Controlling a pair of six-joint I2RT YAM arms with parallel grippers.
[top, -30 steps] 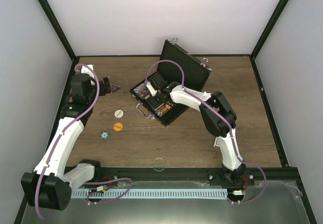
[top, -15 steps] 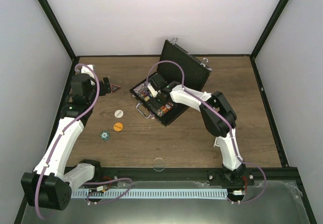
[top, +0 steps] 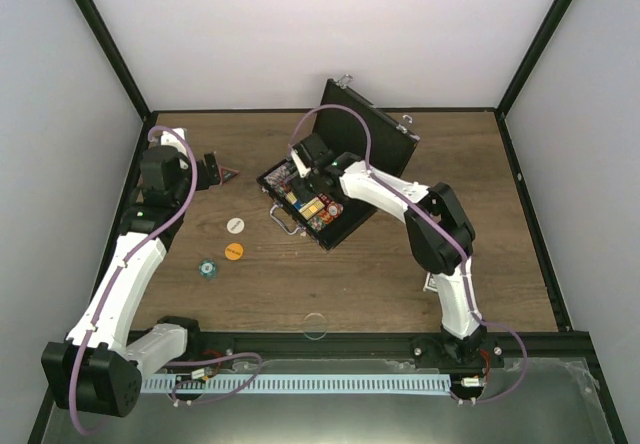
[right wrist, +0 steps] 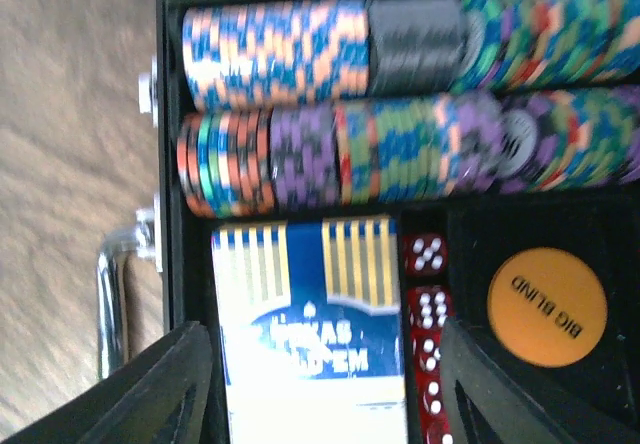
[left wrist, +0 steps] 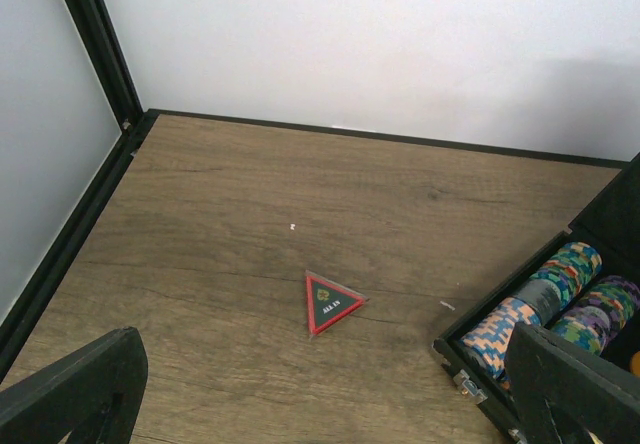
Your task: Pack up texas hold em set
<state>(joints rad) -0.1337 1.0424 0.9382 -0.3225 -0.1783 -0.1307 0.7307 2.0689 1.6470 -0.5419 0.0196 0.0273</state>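
Note:
The black case (top: 345,226) lies open mid-table with its lid (top: 372,134) upright. It holds rows of multicoloured chips (right wrist: 400,144), the blue card deck (right wrist: 310,324), red dice (right wrist: 430,304) and an orange "BIG BLIND" button (right wrist: 547,306). My right gripper (top: 305,169) hovers over the case, open, with its fingers (right wrist: 160,384) on either side of the deck (top: 308,204). My left gripper (top: 210,172) is open and empty above a red-and-green triangular "ALL IN" marker (left wrist: 330,302), which also shows in the top view (top: 229,174).
A white button (top: 234,224), an orange button (top: 234,251) and a blue-green chip (top: 207,268) lie on the table left of the case. A clear disc (top: 315,324) lies near the front edge. The black frame post (left wrist: 95,44) stands close at the left.
My right gripper has risen a little over the case. The left arm has not moved.

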